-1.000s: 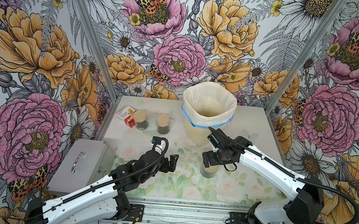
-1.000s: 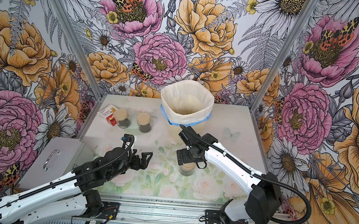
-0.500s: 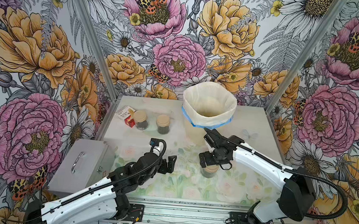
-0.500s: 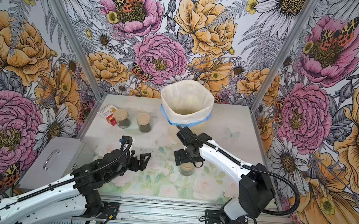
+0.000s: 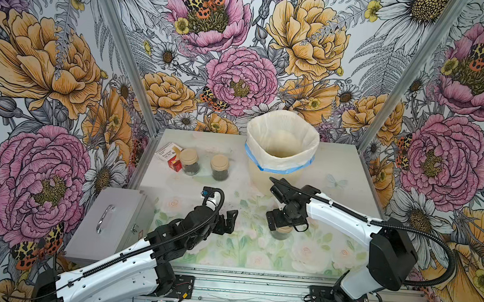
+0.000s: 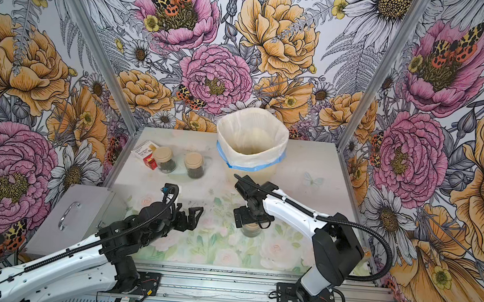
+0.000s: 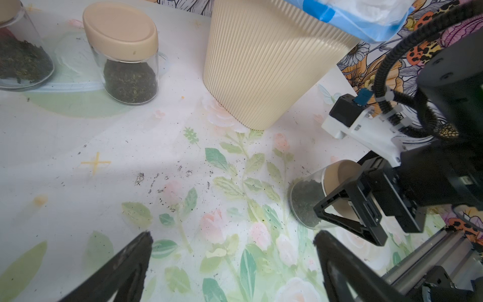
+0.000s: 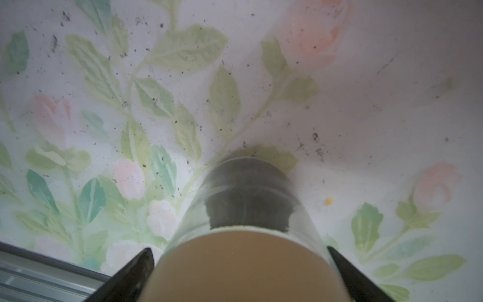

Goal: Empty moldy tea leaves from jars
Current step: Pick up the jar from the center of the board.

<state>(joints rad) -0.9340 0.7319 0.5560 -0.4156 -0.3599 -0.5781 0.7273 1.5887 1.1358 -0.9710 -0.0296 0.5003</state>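
Note:
Three jars with tan lids hold moldy tea leaves [image 7: 129,81]. Two jars [image 5: 189,161] [image 5: 220,167] stand at the back left of the table, seen in both top views [image 6: 163,159] [image 6: 194,165]. The third jar [image 5: 281,232] [image 8: 245,188] stands upright mid-table under my right gripper [image 5: 282,227] [image 8: 239,251]. That gripper points down and is open, a finger on either side of the lid [image 8: 243,269]. My left gripper [image 5: 230,221] [image 7: 232,236] hovers open and holding nothing over the mat, to the left of that jar [image 7: 311,198].
The tall cream ribbed bin [image 5: 278,161] [image 7: 261,65] with a blue-edged bag stands just behind the right arm. A small red and white box [image 5: 170,156] lies by the back jars. A grey metal case [image 5: 109,220] sits off the table's left edge. Dark crumbs [image 7: 156,180] speckle the mat.
My right gripper has sunk slightly over the jar's lid, still open. The left arm has barely shifted.

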